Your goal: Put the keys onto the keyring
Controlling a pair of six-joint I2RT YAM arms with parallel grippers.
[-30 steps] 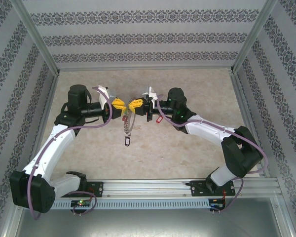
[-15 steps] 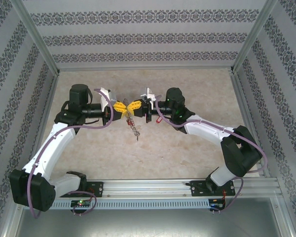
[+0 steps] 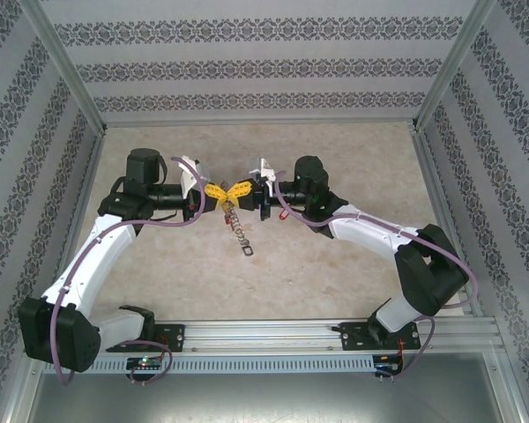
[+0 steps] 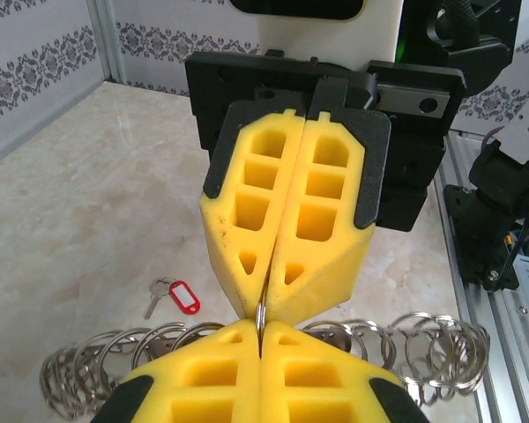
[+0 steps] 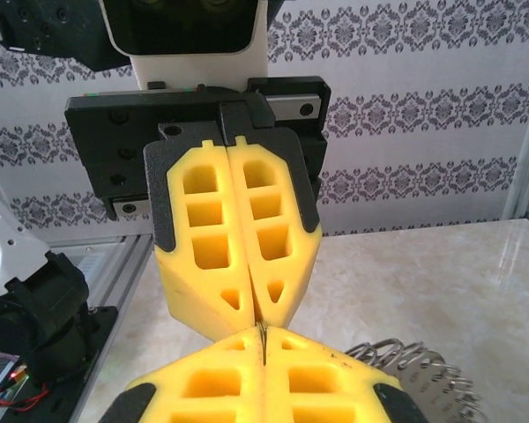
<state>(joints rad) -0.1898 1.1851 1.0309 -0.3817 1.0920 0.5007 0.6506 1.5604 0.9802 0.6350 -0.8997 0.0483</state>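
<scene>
Top external view is showing left gripper point(image 3: 219, 194) and right gripper point(image 3: 240, 189) meeting tip to tip, both jaws pinching shut on the keyring point(image 3: 238, 231), which is hanging below them. One red-tagged key point(image 4: 178, 295) is lying on the table point(image 4: 70, 220) beneath the keyring, probably nearer the right arm.

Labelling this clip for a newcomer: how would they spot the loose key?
Find the left gripper and right gripper meeting tip to tip above the beige table. On it lies a silvery key. Unlike the coiled ring they hold, it lies loose, with a red tag.
</scene>
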